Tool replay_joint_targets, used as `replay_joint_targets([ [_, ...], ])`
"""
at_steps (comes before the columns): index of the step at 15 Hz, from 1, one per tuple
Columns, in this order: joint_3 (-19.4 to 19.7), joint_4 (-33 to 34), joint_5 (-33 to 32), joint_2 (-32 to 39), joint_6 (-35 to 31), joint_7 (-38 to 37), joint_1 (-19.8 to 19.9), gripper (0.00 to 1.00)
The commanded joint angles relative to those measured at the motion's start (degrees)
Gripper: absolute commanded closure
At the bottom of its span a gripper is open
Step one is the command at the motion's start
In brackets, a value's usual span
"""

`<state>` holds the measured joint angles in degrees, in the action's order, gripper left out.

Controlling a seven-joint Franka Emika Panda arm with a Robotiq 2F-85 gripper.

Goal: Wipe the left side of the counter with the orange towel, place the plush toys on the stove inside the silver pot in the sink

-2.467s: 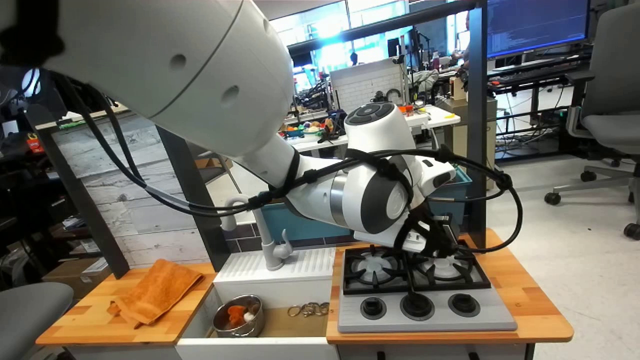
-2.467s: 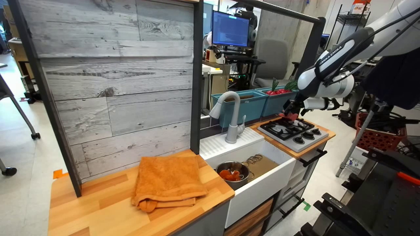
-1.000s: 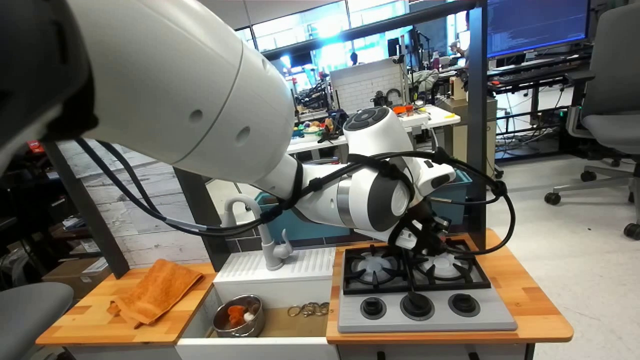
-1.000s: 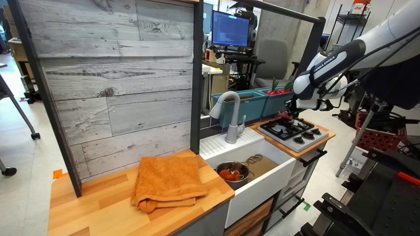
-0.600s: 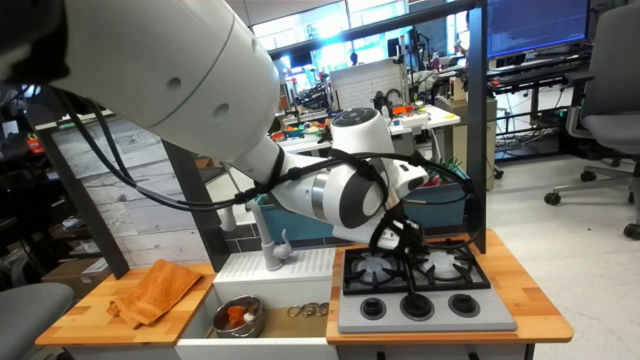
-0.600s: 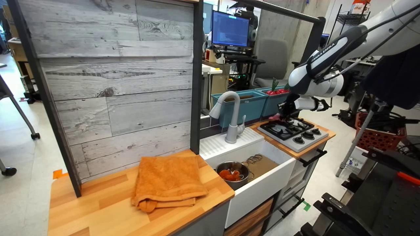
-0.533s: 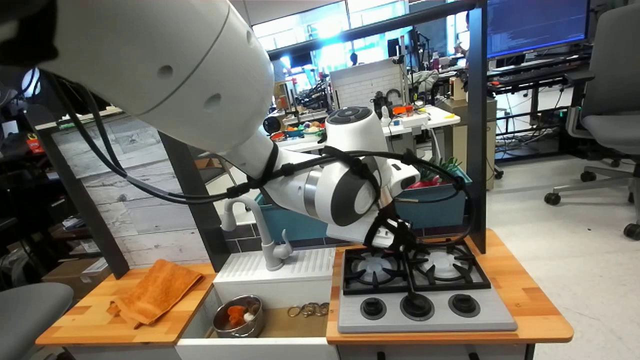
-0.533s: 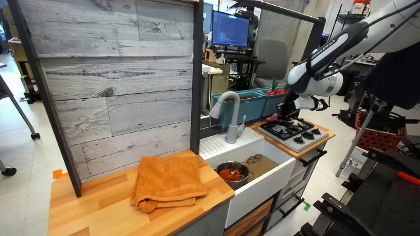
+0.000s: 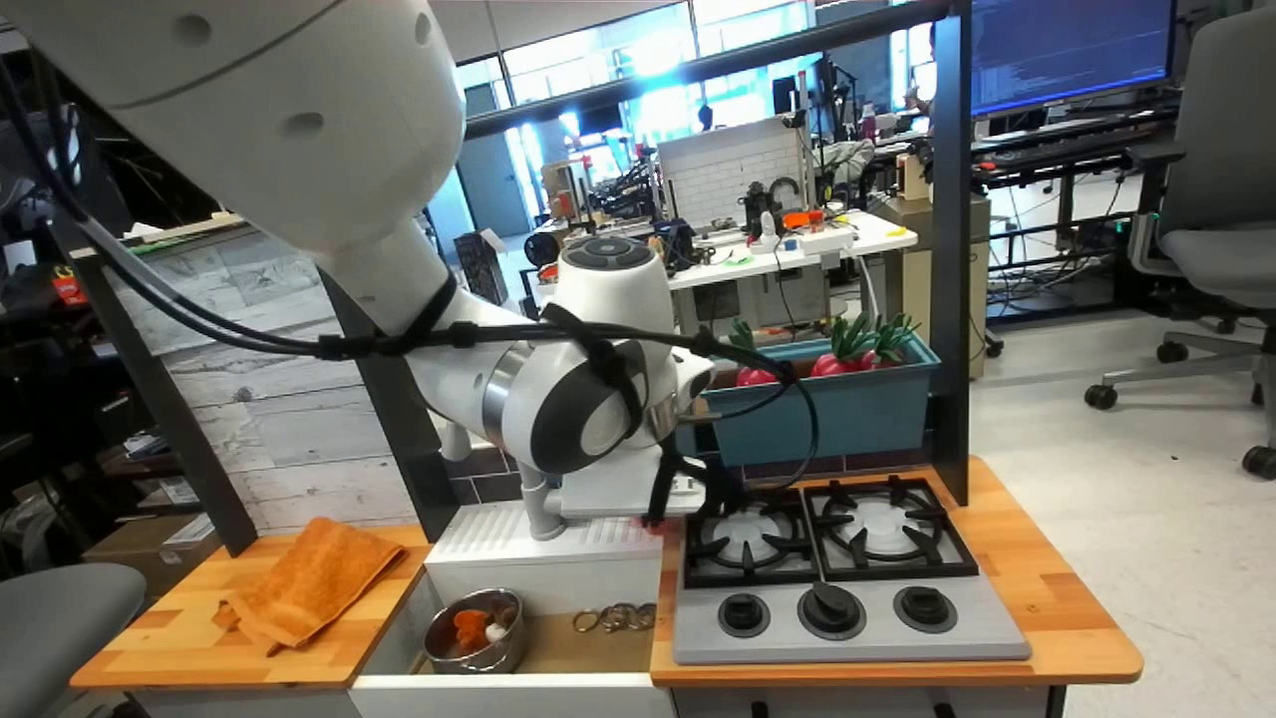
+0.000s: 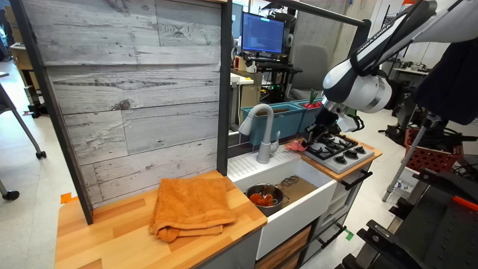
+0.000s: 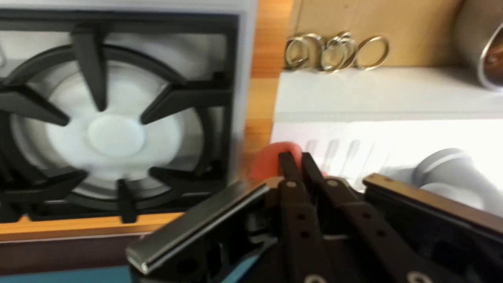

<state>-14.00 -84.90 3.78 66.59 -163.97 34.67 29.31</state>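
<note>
Wrist view: the black two-fingered gripper (image 11: 296, 155) is clenched on a soft pinkish-red plush toy (image 11: 271, 160), jaws nearly together, the toy bulging out mostly on the left there. It overlaps a narrow orange-brown wooden strip (image 11: 262, 94); left of that lies the grey stove with black grates (image 11: 116, 135), right of it the white ridged sink ledge (image 11: 385, 137), with a curved grey faucet (image 11: 448, 173) farther right.

In an exterior view, the toy is a small blurred red patch between the stove's left edge and the ledge. The round silver metal pot (image 9: 512, 650) stands in the near left of the white rectangular sink (image 9: 563, 588), well apart from the toy, an orange plush-like lump (image 9: 471, 630) inside. Brown sink floor shows between the pot and a row of metal rings (image 9: 616, 618).

In an exterior view, the gripped toy is just right of the faucet; whether it touches the wood is unclear. The sink's straight white front wall (image 10: 298, 215) bounds the near side. A folded orange cloth towel (image 10: 192, 209) lies on the left wooden counter (image 10: 123, 235).
</note>
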Motion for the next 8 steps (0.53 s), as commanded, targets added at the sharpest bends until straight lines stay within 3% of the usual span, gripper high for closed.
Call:
replay_joint_targets([
  [1, -5.6, -13.9, -3.8, -5.0, -5.8, 7.9, 3.3, 0.99],
  [5, -12.5, -26.4, -9.5, -6.0, -13.5, 13.7, 6.4, 0.99],
  [8, -16.5, -36.1, -14.4, -6.1, -21.4, 13.8, 7.3, 0.99],
])
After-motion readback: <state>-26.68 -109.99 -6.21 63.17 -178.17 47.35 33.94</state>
